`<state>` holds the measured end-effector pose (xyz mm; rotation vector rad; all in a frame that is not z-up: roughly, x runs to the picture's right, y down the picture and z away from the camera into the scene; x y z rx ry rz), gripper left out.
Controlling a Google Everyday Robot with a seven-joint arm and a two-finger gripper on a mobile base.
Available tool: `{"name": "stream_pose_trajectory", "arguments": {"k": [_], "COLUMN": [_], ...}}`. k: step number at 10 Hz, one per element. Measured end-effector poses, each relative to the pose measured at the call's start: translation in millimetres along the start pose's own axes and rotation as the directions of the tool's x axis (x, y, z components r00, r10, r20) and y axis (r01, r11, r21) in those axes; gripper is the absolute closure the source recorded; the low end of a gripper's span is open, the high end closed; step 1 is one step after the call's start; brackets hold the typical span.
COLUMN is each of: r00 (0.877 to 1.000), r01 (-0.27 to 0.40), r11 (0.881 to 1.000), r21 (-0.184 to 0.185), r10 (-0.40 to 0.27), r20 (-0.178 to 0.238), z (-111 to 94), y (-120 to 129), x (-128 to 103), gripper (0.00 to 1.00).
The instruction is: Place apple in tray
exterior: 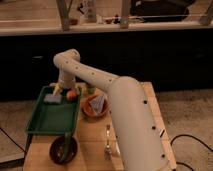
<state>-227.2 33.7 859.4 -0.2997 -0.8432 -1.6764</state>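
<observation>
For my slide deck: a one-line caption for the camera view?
Gripper hangs over the green tray's far corner, with the apple at the tray's far right edge.

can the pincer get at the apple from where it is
Probably yes. The pincer hangs over the far end of the tray, with the apple right beside it at the tray's far right corner. Nothing lies between them. The orange bowl sits to the apple's right, outside the tray.

We look from one high camera behind the arm, facing down past it to the gripper at the tray's far end.
</observation>
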Motion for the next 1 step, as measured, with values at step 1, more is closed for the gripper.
{"name": "stream_pose_trajectory", "arguments": {"k": [1], "r00": [1.0], "r01": [0.0], "r11": [1.0], "r21": [0.0], "r10": [0.0], "r20": [0.0], "z": [0.0], "y": [0.0], "x": [0.0], "gripper": [0.2]}}
